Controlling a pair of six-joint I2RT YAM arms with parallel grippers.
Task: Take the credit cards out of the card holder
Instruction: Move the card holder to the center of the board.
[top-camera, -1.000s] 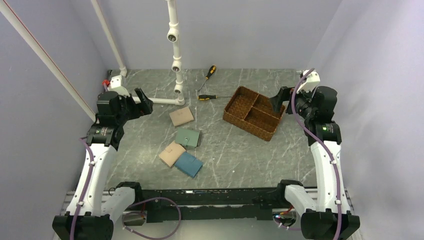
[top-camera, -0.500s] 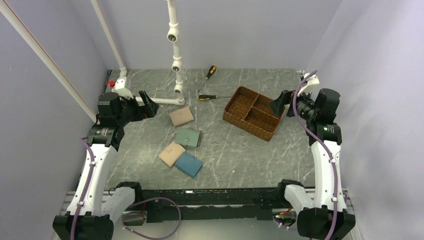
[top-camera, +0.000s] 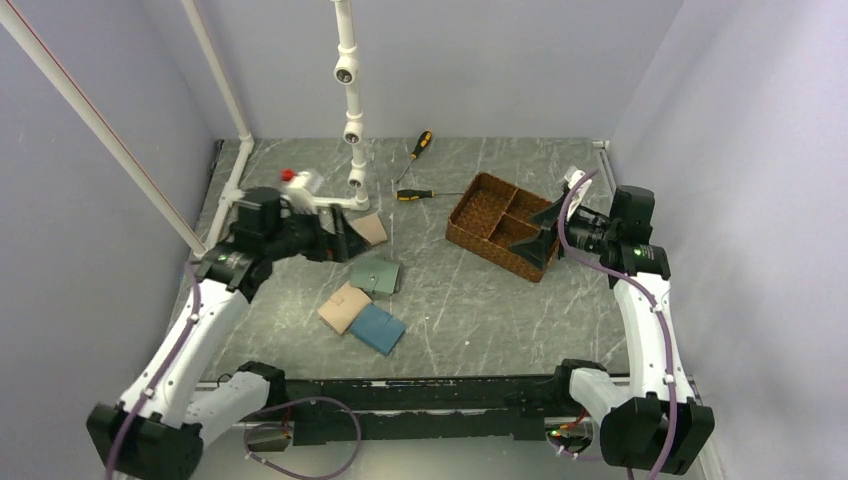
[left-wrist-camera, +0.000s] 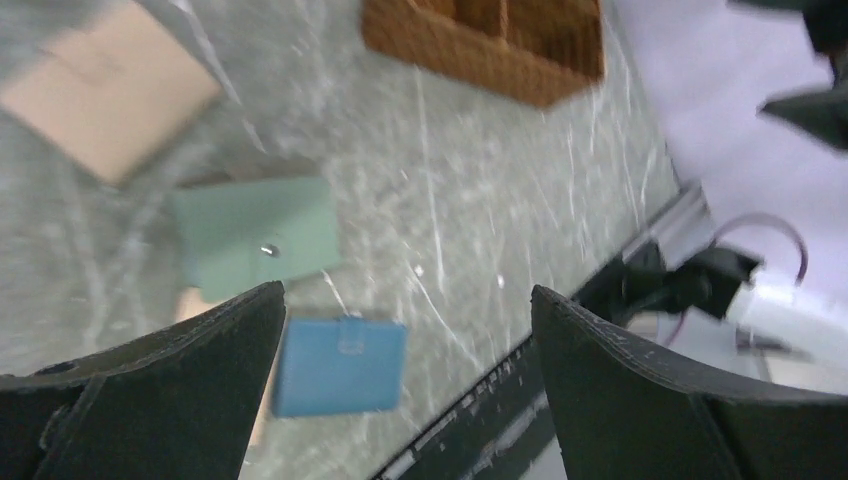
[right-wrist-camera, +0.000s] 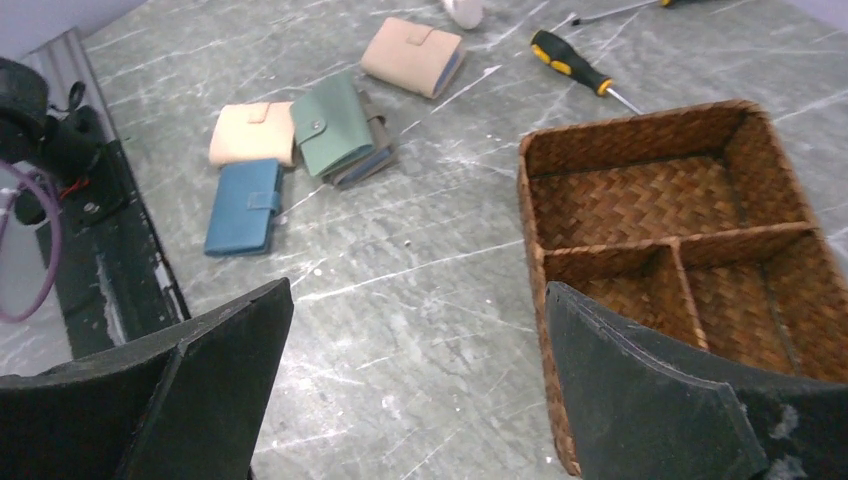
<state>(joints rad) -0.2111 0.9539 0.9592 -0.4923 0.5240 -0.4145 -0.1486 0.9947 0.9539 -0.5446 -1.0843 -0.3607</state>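
Just ahead of left pincer (top-camera: 341, 238), card holder (top-camera: 375, 275)

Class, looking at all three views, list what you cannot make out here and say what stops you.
- Cards: none visible; the card holder is shut in every view.
- Left wrist view: all blurred; basket cut by the top edge.
- Top view: far tan wallet partly behind the left gripper.
- Right wrist view: wallet under the card holder mostly covered by it.
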